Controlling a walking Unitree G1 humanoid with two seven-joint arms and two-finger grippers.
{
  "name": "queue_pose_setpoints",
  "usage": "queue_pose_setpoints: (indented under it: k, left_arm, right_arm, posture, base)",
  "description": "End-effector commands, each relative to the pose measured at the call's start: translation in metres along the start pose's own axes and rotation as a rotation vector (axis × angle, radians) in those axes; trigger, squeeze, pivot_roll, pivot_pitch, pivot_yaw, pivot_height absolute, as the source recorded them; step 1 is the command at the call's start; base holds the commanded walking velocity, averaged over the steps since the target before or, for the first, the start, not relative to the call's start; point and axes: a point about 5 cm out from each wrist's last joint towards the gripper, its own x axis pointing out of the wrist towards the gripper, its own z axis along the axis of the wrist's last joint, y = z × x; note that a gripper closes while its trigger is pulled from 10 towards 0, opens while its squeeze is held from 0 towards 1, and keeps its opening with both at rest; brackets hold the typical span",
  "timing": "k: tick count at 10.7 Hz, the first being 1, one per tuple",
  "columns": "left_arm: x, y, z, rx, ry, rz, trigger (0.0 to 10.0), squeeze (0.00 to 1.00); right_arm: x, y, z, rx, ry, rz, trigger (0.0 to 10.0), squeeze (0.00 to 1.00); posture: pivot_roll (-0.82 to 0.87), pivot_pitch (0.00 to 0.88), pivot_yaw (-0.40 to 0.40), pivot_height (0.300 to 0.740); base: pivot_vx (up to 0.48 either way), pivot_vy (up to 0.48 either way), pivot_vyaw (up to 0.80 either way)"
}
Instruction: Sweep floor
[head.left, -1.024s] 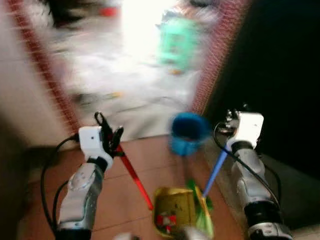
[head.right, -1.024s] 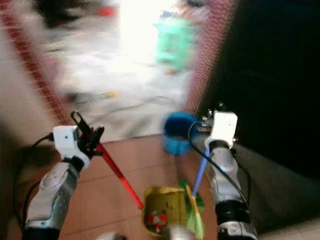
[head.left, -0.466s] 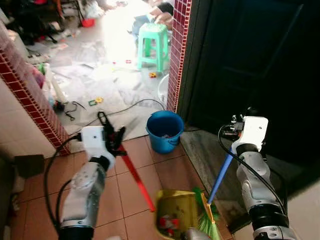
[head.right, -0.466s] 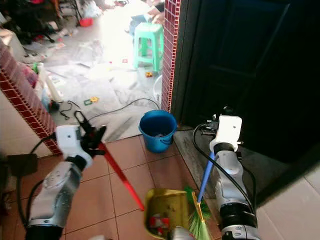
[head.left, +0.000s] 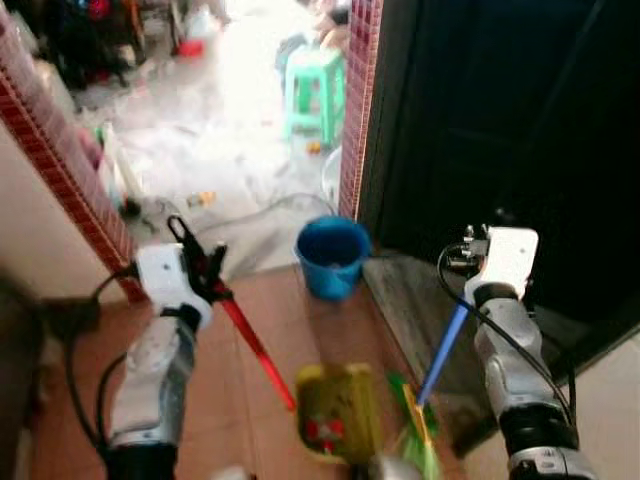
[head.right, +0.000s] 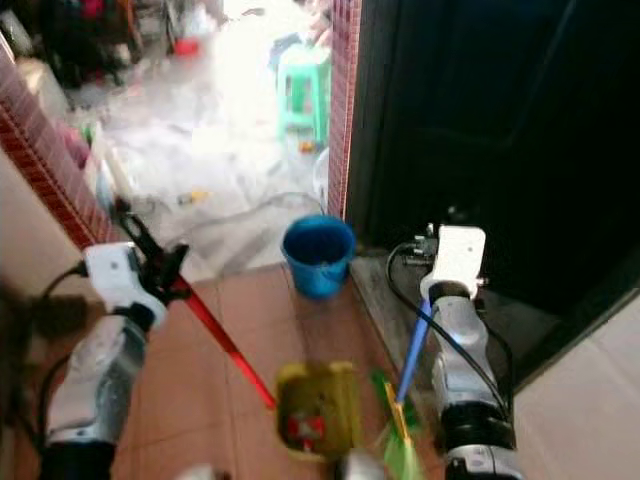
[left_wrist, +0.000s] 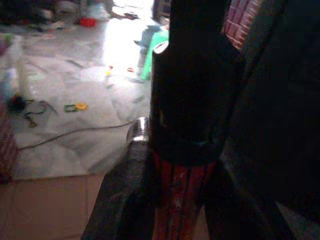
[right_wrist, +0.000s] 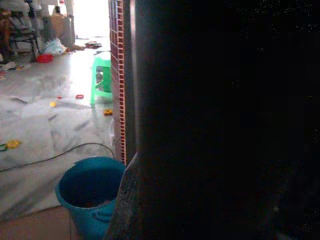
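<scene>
The left gripper (head.left: 200, 262) is clamped around the red handle (head.left: 255, 345) of a yellow dustpan (head.left: 330, 415), which sits low over the terracotta tile floor (head.left: 250, 420) with red scraps inside. The right gripper (head.left: 470, 262) holds the blue handle (head.left: 440, 355) of a green broom (head.left: 415, 430), its bristles beside the dustpan. A blue bucket (head.left: 332, 255) stands just beyond, near a red brick pillar (head.left: 358, 100) and green stool (head.left: 315, 90).

Head stereo pair looking forward and down, wrist cameras close along jaws, all but the left wrist sharing blue bucket (head.left: 332, 257)
</scene>
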Motion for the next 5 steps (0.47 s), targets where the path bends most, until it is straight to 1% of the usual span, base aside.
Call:
queue_pose_setpoints:
  k: [1,3,5]
  left_arm:
    - [0.003,-0.001,0.032,-0.026,-0.133,0.007,10.0,0.00]
    - [0.002,0.003,0.055,-0.036,-0.220,0.058,10.0,0.00]
    - [0.002,0.006,0.071,-0.028,-0.276,0.091,10.0,0.00]
  right_arm:
    - [0.002,-0.002,0.005,-0.018,-0.017,-0.006,10.0,0.00]
    - [0.001,-0.002,0.004,-0.025,-0.011,-0.001,10.0,0.00]
    - [0.001,-0.001,0.002,-0.029,-0.004,0.008,10.0,0.00]
  posture:
    - [-0.08,0.000,0.005,0.740]
    - [-0.08,0.000,-0.001,0.740]
    - [-0.07,0.000,-0.014,0.740]
  base:
    - [0.000,0.000,0.00]
    - [0.000,0.000,0.00]
    - [0.000,0.000,0.00]
